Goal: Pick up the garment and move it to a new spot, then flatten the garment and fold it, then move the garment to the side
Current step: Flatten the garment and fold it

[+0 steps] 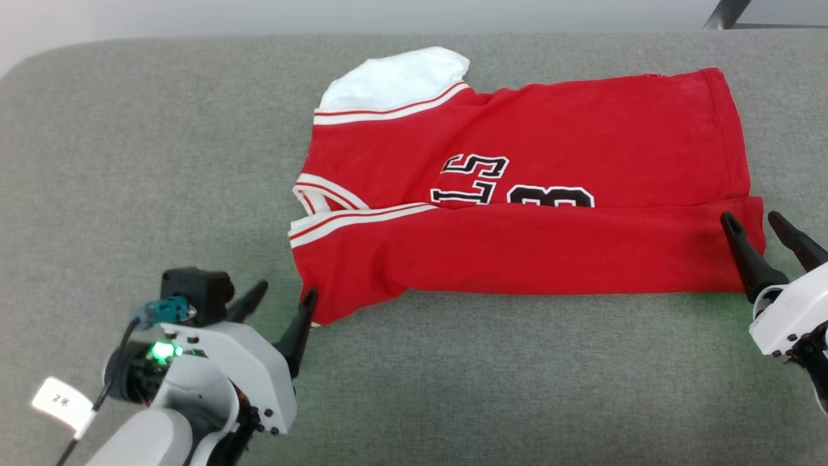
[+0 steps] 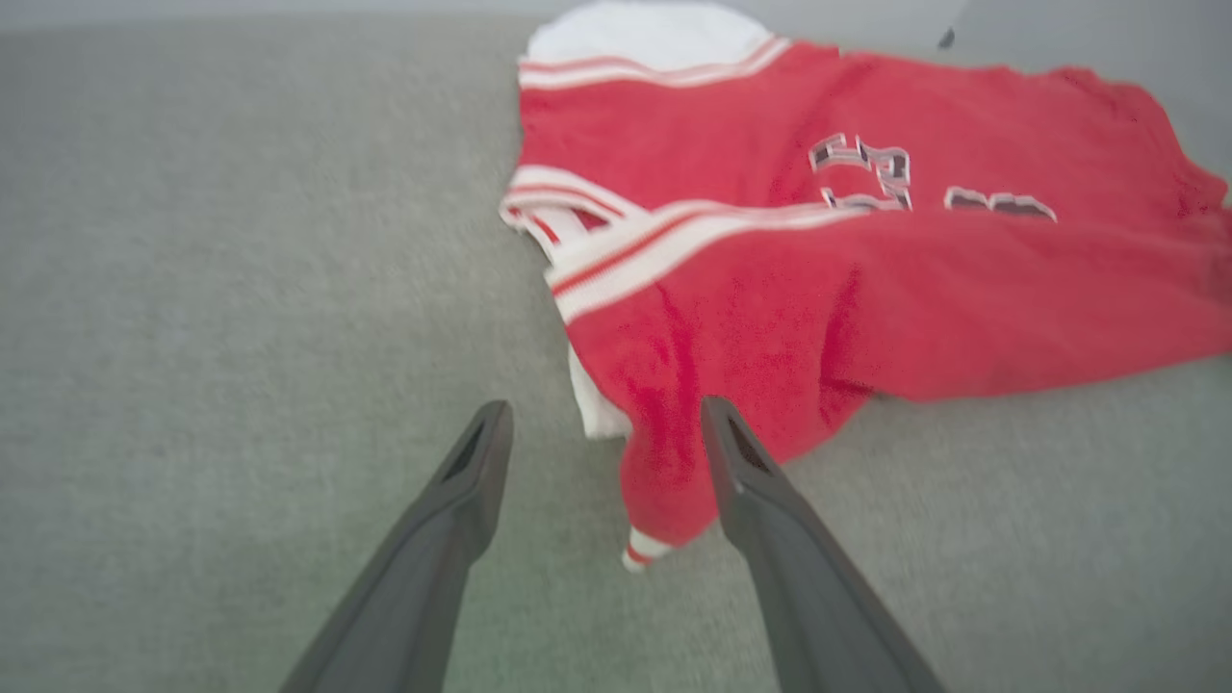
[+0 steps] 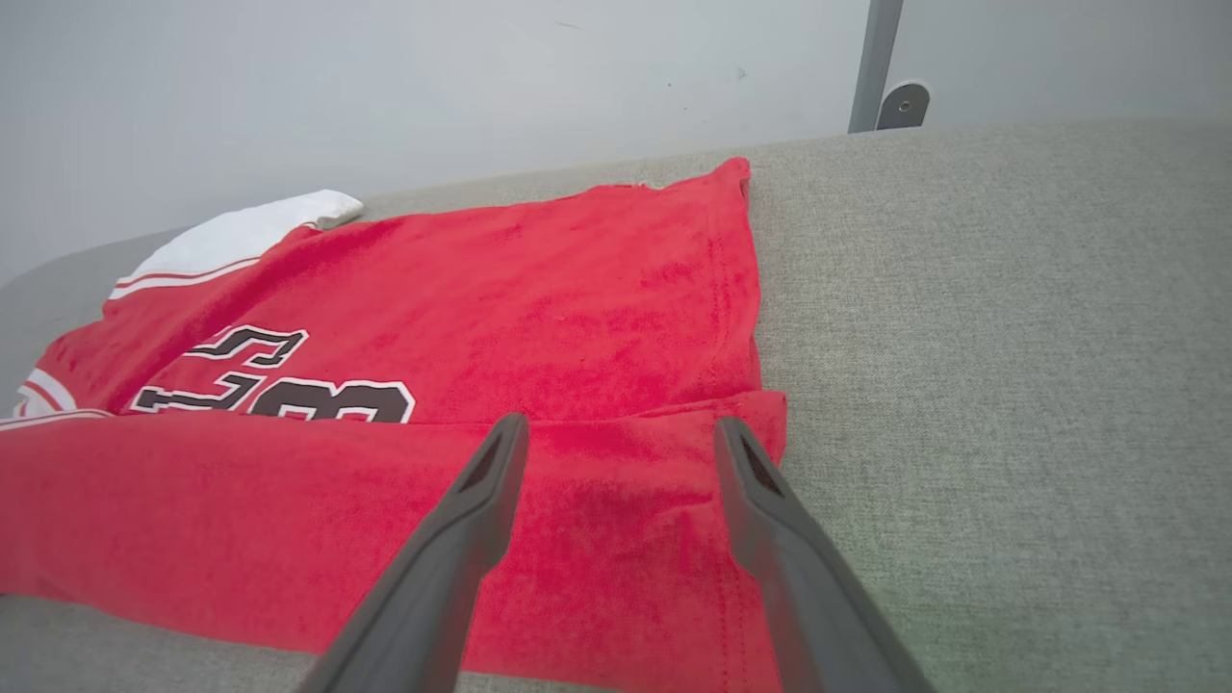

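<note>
The garment (image 1: 530, 194), a red jersey with white sleeves, striped trim and black numbers, lies flat across the grey surface with its near long edge folded over onto the body. My left gripper (image 1: 284, 292) stands open at the garment's near left corner, one finger above the cloth edge; in the left wrist view the open gripper (image 2: 602, 423) straddles the red corner (image 2: 664, 462) without holding it. My right gripper (image 1: 750, 220) is open at the near right corner by the hem; in the right wrist view the gripper (image 3: 621, 433) hovers over the folded flap (image 3: 616, 539) of the garment.
The grey fabric surface (image 1: 162, 162) stretches wide to the left, to the front and past the hem on the right. A pale wall (image 3: 433, 87) and a metal post (image 3: 871, 67) stand behind its far edge.
</note>
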